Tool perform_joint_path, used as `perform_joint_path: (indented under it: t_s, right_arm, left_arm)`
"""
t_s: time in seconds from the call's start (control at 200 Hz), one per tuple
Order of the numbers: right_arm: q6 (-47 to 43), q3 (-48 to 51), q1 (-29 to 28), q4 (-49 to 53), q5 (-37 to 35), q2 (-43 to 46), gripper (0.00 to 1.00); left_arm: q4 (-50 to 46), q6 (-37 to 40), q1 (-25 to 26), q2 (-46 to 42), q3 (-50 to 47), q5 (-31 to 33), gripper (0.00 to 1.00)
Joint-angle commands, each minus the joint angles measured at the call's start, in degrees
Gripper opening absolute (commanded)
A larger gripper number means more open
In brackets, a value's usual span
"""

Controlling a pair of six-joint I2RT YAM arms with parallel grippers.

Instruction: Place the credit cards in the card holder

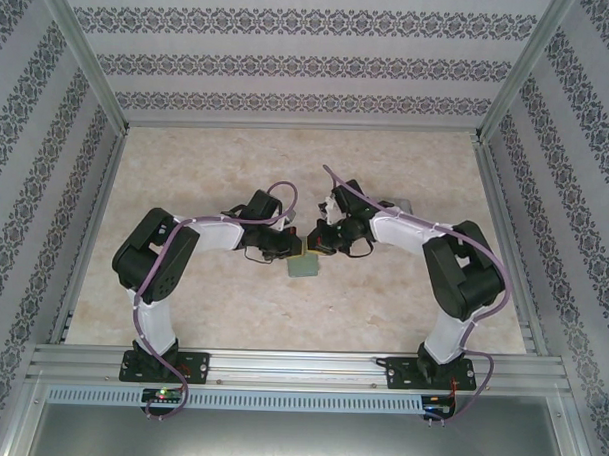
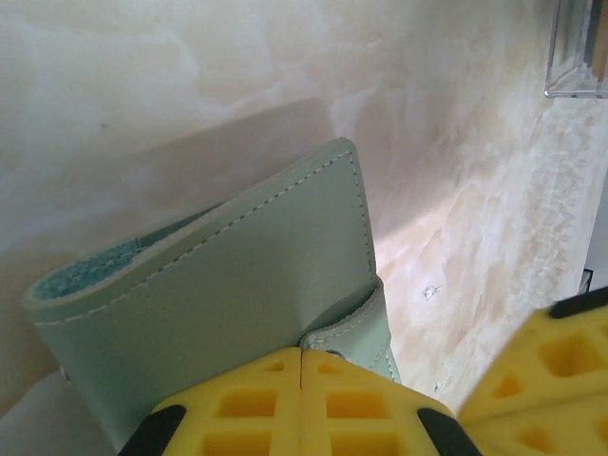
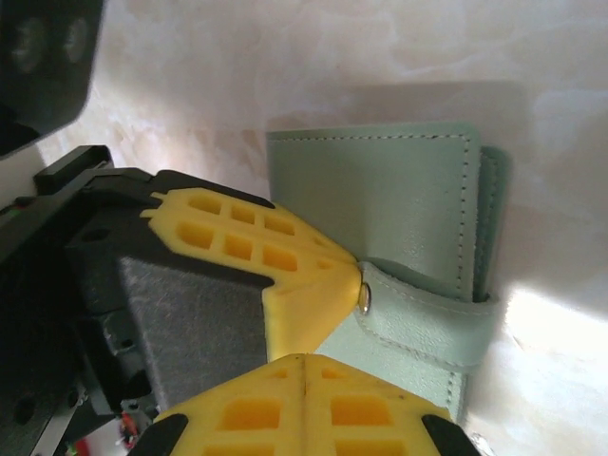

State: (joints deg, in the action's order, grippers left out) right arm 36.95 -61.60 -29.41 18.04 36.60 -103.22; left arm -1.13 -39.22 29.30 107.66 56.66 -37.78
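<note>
The sage-green card holder [image 1: 305, 266] lies folded between both wrists at the middle of the table. In the left wrist view the card holder [image 2: 237, 275] has its fold slightly agape at the left. My left gripper [image 2: 302, 353] is shut, with its yellow tips on the end of the closing tab [image 2: 353, 332]. In the right wrist view the left gripper [image 3: 353, 285] touches the tab's snap [image 3: 364, 298] on the card holder [image 3: 399, 199]. My right gripper [image 3: 304, 359] is shut just before the holder's near edge, and nothing shows between its fingers [image 2: 541, 370]. The credit cards are out of view.
A clear plastic slotted rack [image 1: 395, 206] stands just behind the right wrist, and its corner [image 2: 575, 57] appears at the top right of the left wrist view. Pale marbled tabletop [image 1: 217, 165] spreads all round, with patterned walls and aluminium rails at its edges.
</note>
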Motion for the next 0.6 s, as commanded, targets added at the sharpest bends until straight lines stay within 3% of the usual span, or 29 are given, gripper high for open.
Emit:
perform_joint_path:
  t_s: [0.0, 0.33, 0.595]
  right_arm:
    - [2.1, -1.6, -0.4, 2.2, 3.0, -3.9, 0.03]
    - [1.1, -5.3, 0.2, 4.8, 1.5, -10.4, 0.01]
    - [3.0, -6.1, 1.2, 3.8, 2.3, -5.2, 0.00]
  left_arm:
    - [-2.5, 1.9, 0.5, 4.6, -2.6, 6.6, 0.00]
    - [-1.7, 2.2, 0.6, 4.9, -2.4, 5.6, 0.00]
    - [-1.2, 2.1, 0.5, 5.0, -3.0, 5.8, 0.00]
